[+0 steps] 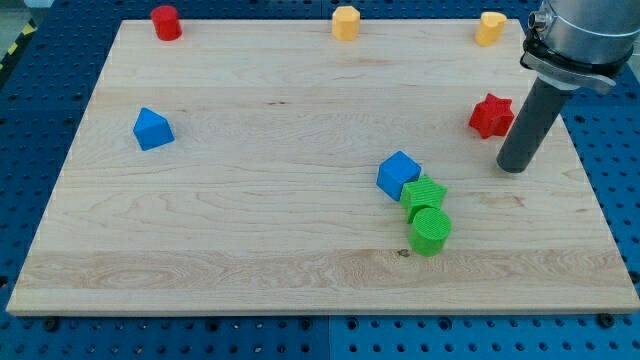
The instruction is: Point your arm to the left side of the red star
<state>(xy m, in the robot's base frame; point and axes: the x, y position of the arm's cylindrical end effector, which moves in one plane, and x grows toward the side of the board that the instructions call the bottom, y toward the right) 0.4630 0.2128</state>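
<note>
The red star (491, 115) lies near the board's right edge, in the upper half of the view. My tip (512, 168) rests on the board just below and slightly right of the star, a small gap apart from it. The dark rod rises from the tip toward the view's top right, passing along the star's right side.
A blue cube (398, 174), a green star (424, 194) and a green cylinder (431, 230) cluster left of and below my tip. A blue triangular block (152, 129) lies at the left. A red cylinder (165, 22), a yellow hexagonal block (345, 22) and another yellow block (490, 27) line the top edge.
</note>
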